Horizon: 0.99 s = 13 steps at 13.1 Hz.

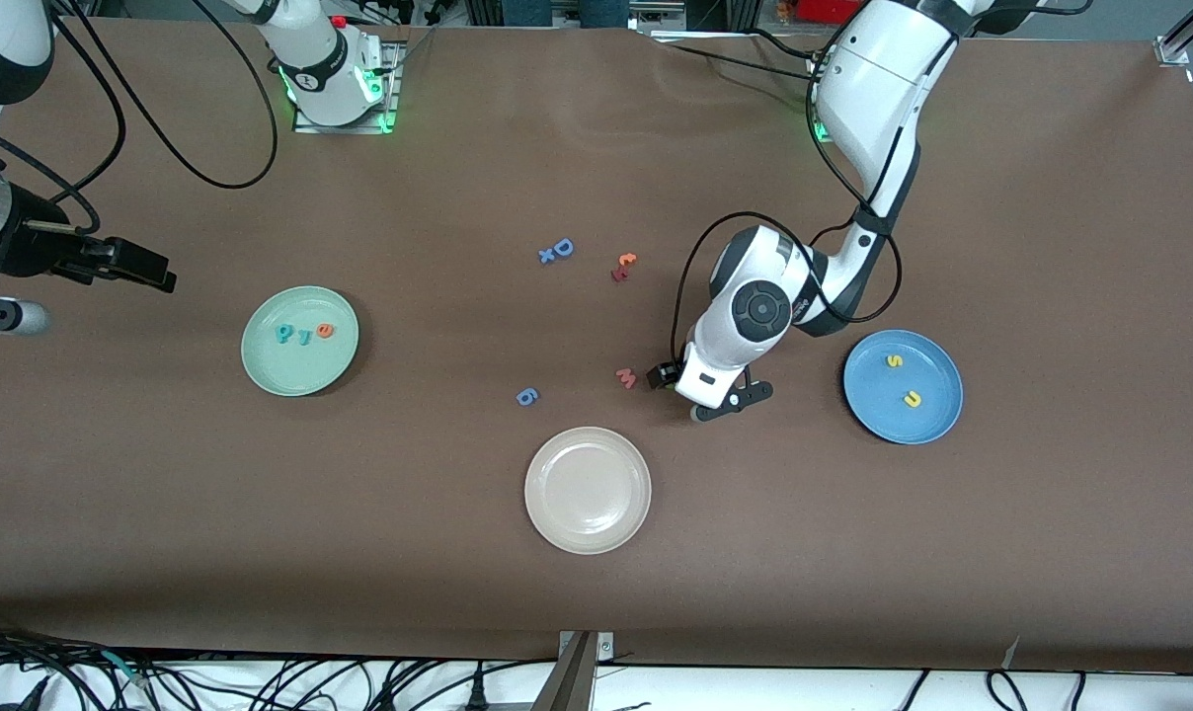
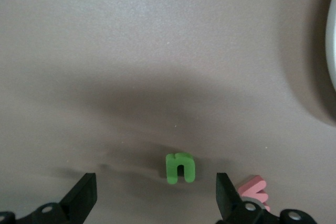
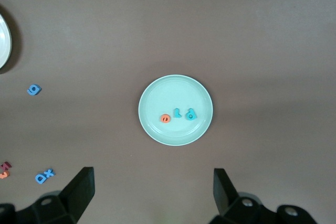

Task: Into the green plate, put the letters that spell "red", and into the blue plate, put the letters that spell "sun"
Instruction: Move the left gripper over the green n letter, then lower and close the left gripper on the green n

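Note:
The green plate [image 1: 300,370] [image 3: 176,90] holds a teal "d"/"p" [image 1: 282,334], a teal "r" [image 1: 303,337] and an orange "e" [image 1: 326,330]. Toward the left arm's end, the blue plate [image 1: 937,420] holds a yellow "s" [image 1: 894,360] and a yellow "n" shape [image 1: 913,399]. The green "u" [image 2: 180,168] lies on the table. My left gripper [image 1: 710,387] [image 2: 156,182] hangs low over it, open, with the letter between its fingers, untouched. The front view hides that letter under the hand. My right gripper [image 1: 152,269] [image 3: 152,177] waits open and empty, up high at the right arm's end.
A pink "m" [image 1: 626,377] [image 2: 254,191] lies right beside the left gripper. A cream plate [image 1: 587,533] sits nearer the camera. A blue "6" [image 1: 526,397], a blue "D" with an "x" [image 1: 557,250] and a red and orange pair [image 1: 623,267] lie mid-table.

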Motion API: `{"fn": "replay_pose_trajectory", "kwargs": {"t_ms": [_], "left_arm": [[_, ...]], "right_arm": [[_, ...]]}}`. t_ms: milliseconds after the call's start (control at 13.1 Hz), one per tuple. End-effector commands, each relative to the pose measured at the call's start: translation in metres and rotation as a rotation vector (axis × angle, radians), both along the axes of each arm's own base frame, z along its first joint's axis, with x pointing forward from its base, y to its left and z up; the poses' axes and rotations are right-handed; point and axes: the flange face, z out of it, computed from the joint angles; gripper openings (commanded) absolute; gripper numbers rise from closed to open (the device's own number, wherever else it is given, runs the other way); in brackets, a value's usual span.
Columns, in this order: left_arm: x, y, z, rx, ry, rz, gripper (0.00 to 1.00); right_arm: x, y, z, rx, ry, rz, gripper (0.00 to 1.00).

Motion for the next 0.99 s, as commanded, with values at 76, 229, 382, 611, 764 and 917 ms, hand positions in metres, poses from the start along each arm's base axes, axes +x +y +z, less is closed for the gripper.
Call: {"fn": "replay_pose_trajectory", "kwargs": {"t_ms": [76,229,382,611,764,917], "left_arm": [[0.0025,-0.0136,-0.0062,-0.007,-0.003,-0.002,1.00],[0.0021,-0.0134,-0.0083,-0.006,0.000,-0.002,1.00],[0.0017,-0.0132,-0.0119,-0.004,0.004,-0.002,1.00],[0.0059,-0.0155,-0.0081,-0.011,-0.005,0.004,0.86],[0.0057,-0.0154,-0.0092,-0.009,-0.002,0.019,0.59],[0.0062,-0.0157,-0.0085,-0.009,-0.003,0.019,0.44]], "right_arm": [[0.0001,0.0041,-0.0033,-0.024,0.001,0.003,1.00],[0.0009,0.0051,-0.0050,-0.026,0.003,0.005,1.00],[0.0010,0.0051,-0.0050,-0.026,0.003,0.005,1.00],[0.0031,0.0037,-0.0076,-0.028,0.003,0.003,1.00],[0.0028,0.0037,-0.0084,-0.028,0.006,0.003,1.00],[0.0027,0.0046,-0.0091,-0.028,0.007,0.005,1.00]]}}
